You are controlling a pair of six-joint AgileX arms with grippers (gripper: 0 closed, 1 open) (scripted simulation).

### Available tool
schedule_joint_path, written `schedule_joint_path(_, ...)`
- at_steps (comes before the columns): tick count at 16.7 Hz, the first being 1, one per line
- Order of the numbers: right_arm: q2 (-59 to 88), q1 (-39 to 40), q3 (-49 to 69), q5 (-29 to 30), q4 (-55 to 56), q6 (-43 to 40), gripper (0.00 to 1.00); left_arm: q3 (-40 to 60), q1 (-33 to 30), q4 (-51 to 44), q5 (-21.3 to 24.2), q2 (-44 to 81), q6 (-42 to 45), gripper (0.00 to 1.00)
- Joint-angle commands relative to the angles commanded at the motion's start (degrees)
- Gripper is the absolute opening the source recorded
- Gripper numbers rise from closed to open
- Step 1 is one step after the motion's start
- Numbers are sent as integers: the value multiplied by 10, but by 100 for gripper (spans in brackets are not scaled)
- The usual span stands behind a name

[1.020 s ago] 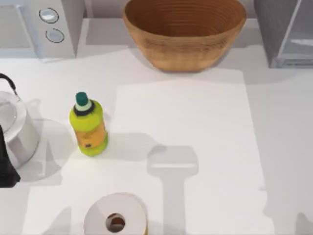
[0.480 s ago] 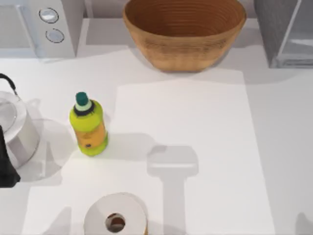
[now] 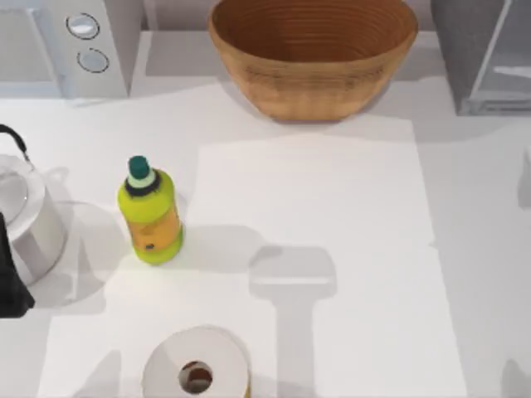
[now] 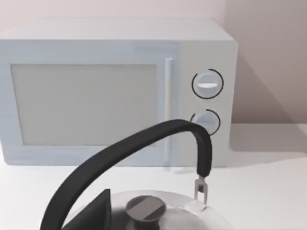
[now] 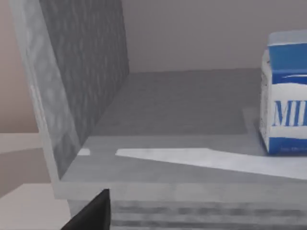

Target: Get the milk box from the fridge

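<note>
The milk box stands upright on the fridge floor at the right edge of the right wrist view — nothing in front of it. From above, the fridge sits upper right, beside the wicker basket. Left arm rests by the kettle. I cannot tell how either gripper's jaws stand.

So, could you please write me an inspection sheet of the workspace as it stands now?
Surface: white table, shadows across it.
Job's things: milk box upright on the floor inside the fridge, which stands at the far right corner.
Clutter: yellow-green bottle upright at left; wicker basket far centre; paper roll at near edge; kettle at left edge.
Hands: left arm parked above the kettle; right one faces the fridge interior.
Cables: nothing seen.
Surroundings: microwave at far left; plain wall behind.
</note>
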Motion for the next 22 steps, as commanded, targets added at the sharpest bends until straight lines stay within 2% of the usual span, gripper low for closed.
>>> schedule_joint_path(3,79,36,146,34,-46,-2,100,0,0,0,0,0,0,100)
schedule_joint_path(7,158,28,281,71,-106,-33,100,0,0,0,0,0,0,100)
schedule_joint_path(10,183,12,321,83,-130,-52,100,0,0,0,0,0,0,100)
schedule_joint_path(15,181,15,321,85,-131,-52,100,0,0,0,0,0,0,100)
schedule_joint_path(22,229,60,433,134,-199,-54,100,0,0,0,0,0,0,100)
